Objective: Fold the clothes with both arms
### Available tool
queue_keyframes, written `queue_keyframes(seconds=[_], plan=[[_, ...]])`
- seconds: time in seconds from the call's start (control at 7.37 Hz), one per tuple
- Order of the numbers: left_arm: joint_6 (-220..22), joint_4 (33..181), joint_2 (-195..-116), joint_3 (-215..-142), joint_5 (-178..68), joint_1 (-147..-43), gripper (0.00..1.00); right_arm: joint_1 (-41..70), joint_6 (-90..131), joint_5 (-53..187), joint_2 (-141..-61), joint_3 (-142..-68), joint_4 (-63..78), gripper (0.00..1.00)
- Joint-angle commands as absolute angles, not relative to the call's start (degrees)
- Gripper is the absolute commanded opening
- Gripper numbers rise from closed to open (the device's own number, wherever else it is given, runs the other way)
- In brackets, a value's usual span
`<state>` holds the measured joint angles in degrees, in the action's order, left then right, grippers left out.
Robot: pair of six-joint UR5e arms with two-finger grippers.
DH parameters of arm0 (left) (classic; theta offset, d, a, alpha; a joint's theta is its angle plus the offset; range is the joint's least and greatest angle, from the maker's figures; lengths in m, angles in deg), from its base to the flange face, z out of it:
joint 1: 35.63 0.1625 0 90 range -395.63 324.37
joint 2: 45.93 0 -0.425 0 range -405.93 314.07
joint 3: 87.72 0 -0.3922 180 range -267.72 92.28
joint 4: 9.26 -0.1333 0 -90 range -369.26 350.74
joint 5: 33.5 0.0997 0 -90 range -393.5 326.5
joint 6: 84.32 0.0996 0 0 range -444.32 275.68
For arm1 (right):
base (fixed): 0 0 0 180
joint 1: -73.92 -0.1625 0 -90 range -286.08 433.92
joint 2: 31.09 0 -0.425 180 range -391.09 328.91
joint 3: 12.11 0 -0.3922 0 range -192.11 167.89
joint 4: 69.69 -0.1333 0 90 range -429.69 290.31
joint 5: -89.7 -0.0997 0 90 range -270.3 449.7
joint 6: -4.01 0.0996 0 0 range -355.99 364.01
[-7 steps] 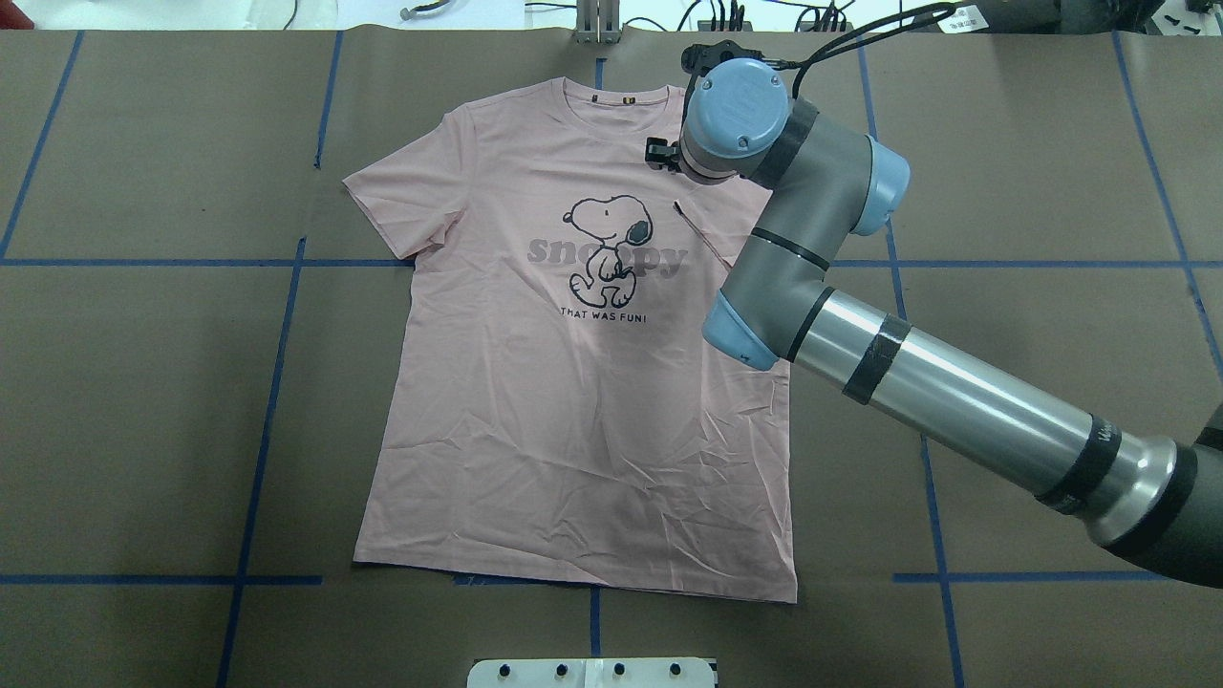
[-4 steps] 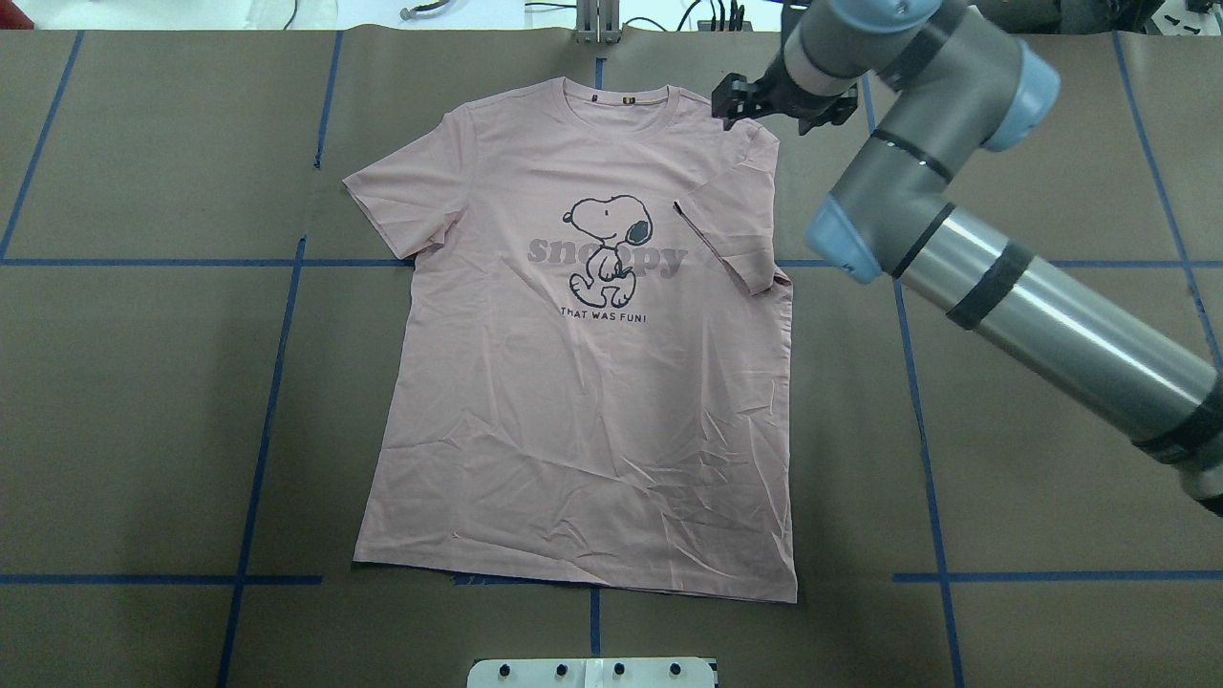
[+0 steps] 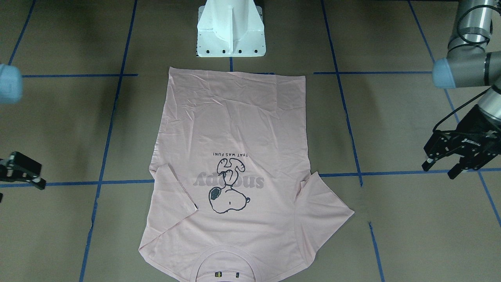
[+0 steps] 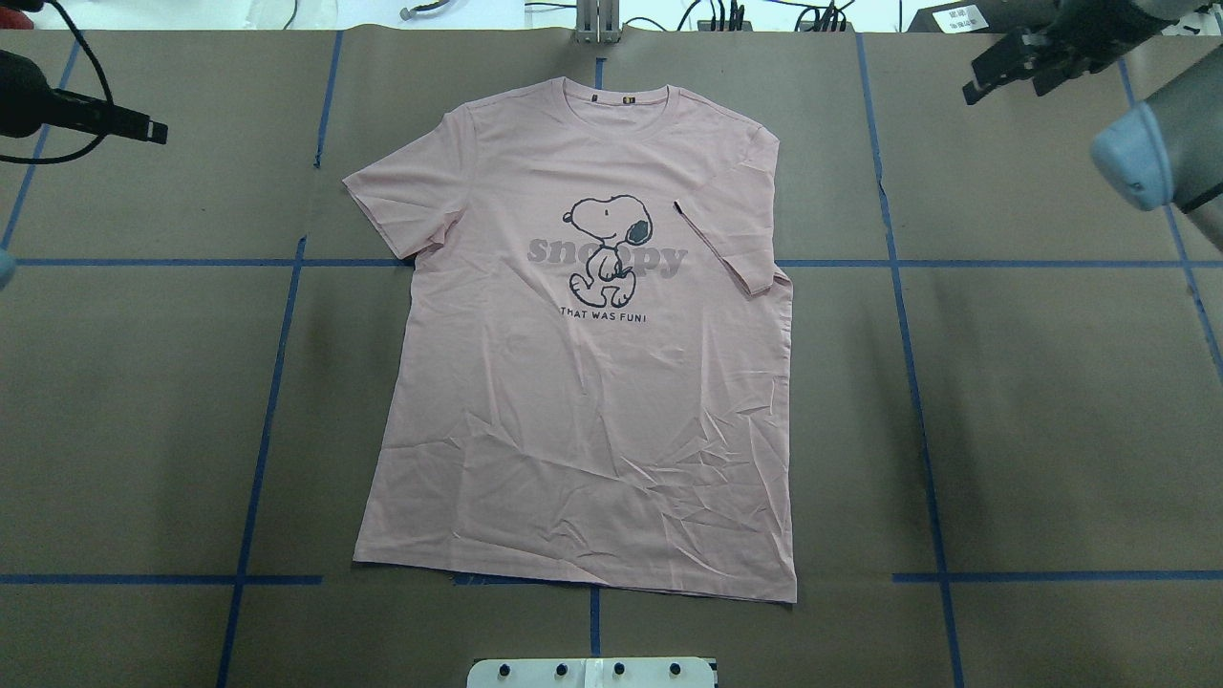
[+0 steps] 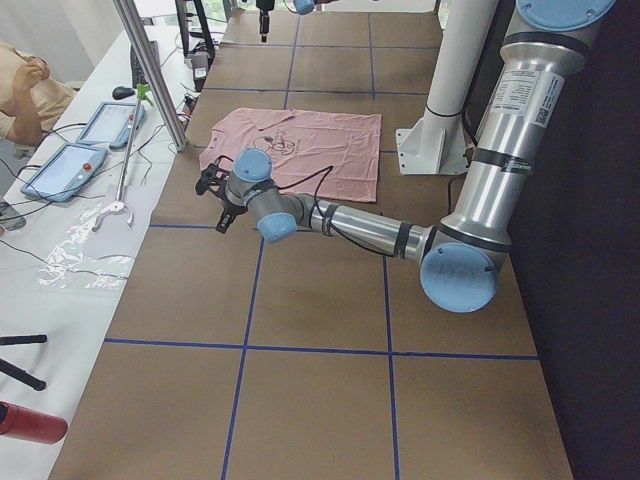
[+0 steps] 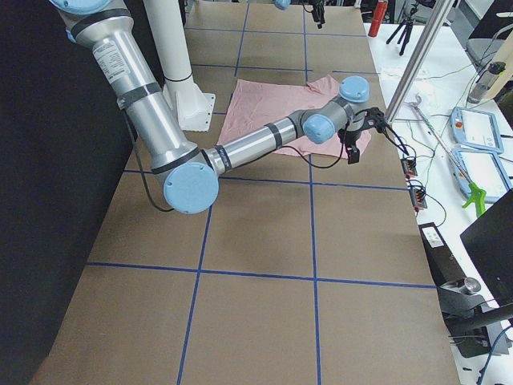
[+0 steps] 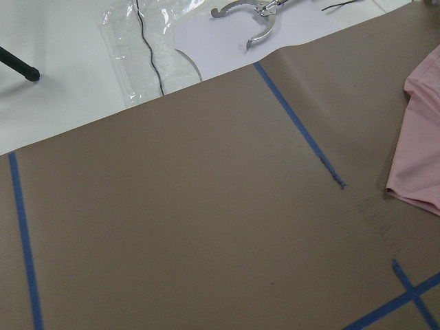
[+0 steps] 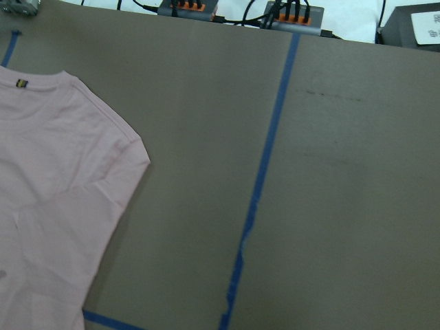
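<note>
The pale pink T-shirt lies flat and print up on the brown table, collar at the far edge. Its sleeve on the overhead view's right is folded in over the chest; the other sleeve lies spread out. My right gripper hovers open and empty off the shirt's far right corner, and shows at the front view's left edge. My left gripper is open and empty, well off the spread sleeve, and shows at the overhead view's top left. The wrist views catch only shirt edges.
The white pedestal base stands at the shirt's hem side. Blue tape lines cross the brown table cover. Cables and power strips lie past the far edge. A side bench holds tablets, with an operator beside it.
My right arm has swung off the shirt's shoulder to the far right, its gripper empty. My left gripper has come into view at the top left. The shirt has not moved.
</note>
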<state>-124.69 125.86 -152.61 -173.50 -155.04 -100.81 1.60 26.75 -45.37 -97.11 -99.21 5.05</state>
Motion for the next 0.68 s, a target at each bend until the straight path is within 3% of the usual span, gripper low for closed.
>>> queue_keyframes(seconds=[0.0,0.54], plan=[[-133.77,125.83,-159.18,-167.74,-147.53,-94.11,0.68,-2.54,18.78,-48.55,-101.93,-100.08,4.93,1.0],[-140.29,126.79,-167.55,-156.13,-137.39,-86.18,0.63,-2.55,18.86,-47.93,-102.11,-100.18,4.84,1.0]])
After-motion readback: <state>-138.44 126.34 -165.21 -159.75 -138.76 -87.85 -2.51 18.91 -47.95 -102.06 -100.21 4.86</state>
